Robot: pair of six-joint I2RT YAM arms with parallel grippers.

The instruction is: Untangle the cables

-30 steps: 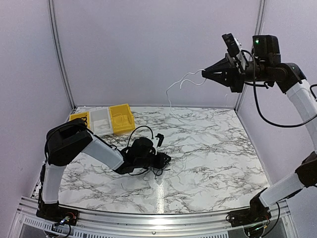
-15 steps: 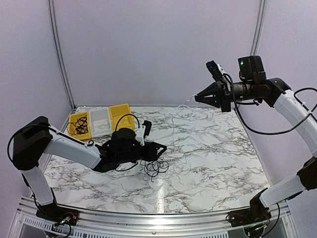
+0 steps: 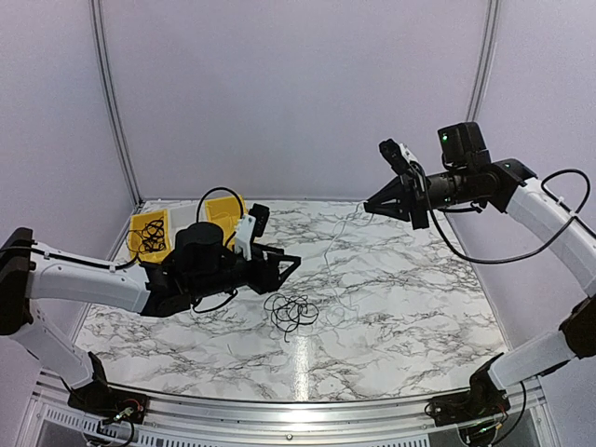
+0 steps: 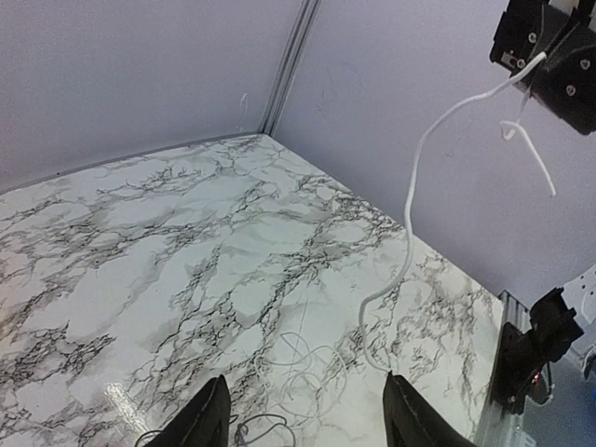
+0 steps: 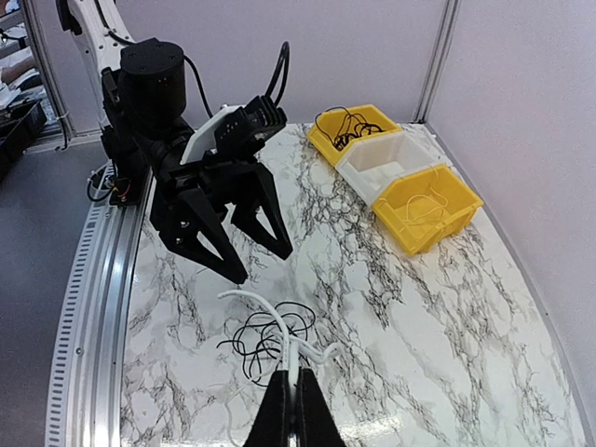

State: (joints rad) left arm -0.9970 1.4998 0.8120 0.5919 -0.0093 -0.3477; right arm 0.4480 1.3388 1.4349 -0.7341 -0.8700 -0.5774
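Marble-veined tabletop [image 3: 400, 317] inside a pale-walled booth, where 2 robot arms work over a set of thin cables. Nearest the arm bases, a loose tangle of black cables [image 3: 291, 313] lies flat on the table, roughly mid-table. The left gripper [image 5: 263, 267] hovers well above the table, to the left of that tangle. Its 2 fingers are spread wide and hold nothing, and the tips point toward the middle of the table.

Beyond it, a single white cable [image 4: 411, 200] lifts off the surface near the black tangle, where its lower end lies in slack loops. It curves up to the right gripper [image 5: 293, 410], which hangs high over the table's far right side. That gripper's fingers are pressed together on the white cable, and a short free end curls past the pinch.

At the far left corner, 3 bins stand in a row: a yellow bin [image 5: 321, 147] holding black cables, a white bin [image 5: 368, 182], and a second yellow bin [image 5: 424, 237] with a thin pale wire inside.
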